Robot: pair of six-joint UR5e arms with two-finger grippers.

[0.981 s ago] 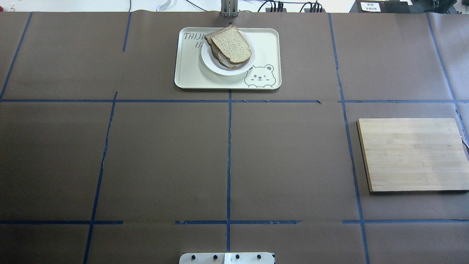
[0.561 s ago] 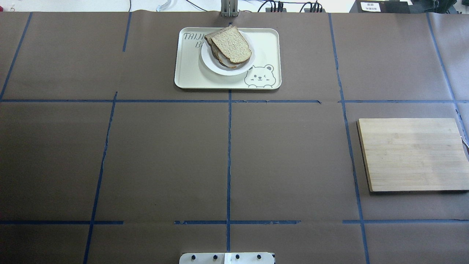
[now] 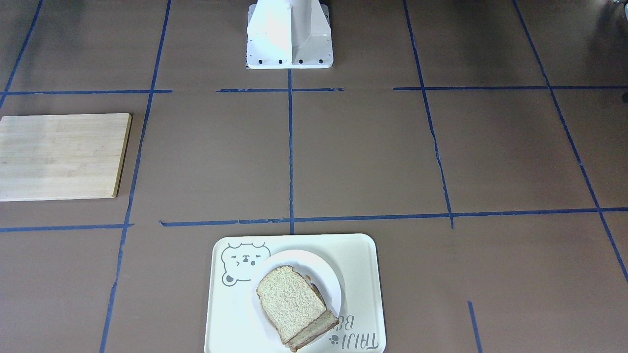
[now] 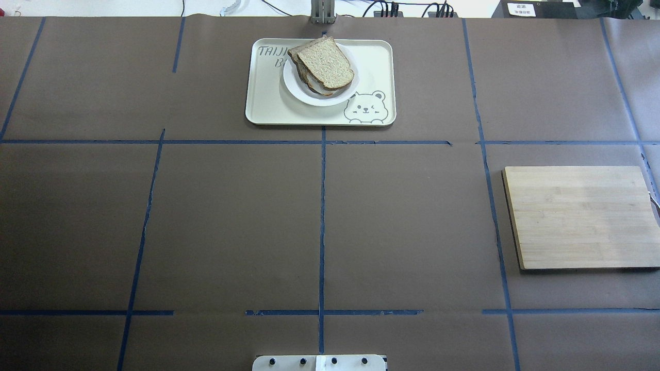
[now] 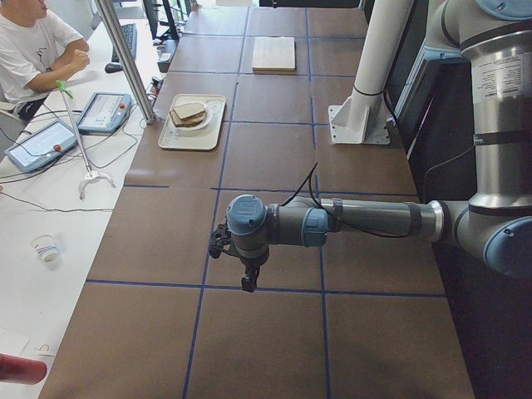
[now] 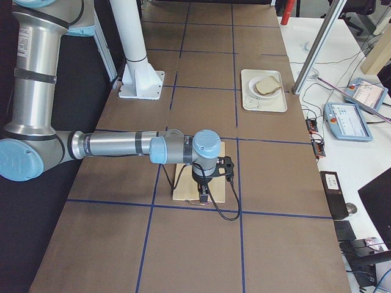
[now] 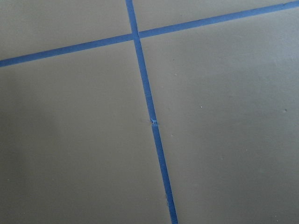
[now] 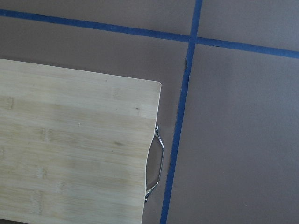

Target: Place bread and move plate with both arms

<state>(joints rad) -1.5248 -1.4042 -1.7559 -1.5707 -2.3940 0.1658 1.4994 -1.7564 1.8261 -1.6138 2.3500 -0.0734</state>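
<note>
The bread (image 4: 326,62) is a speckled grey-brown slice lying on top of other slices on the small white plate (image 4: 309,99). It also shows in the front-facing view (image 3: 289,300), as does the plate (image 3: 326,274). Neither arm shows in the overhead view. The left gripper (image 5: 247,278) shows only in the exterior left view, hanging above bare table far from the plate; I cannot tell if it is open or shut. The right gripper (image 6: 203,194) shows only in the exterior right view, above the wooden board; I cannot tell its state either.
The plate sits on a cream tray with a bear drawing (image 4: 268,105) at the table's far middle. A bamboo cutting board (image 4: 580,216) with a metal handle (image 8: 156,163) lies at the right. The robot's white base (image 3: 289,34) stands at the near edge. A person (image 5: 33,50) sits beyond the far side.
</note>
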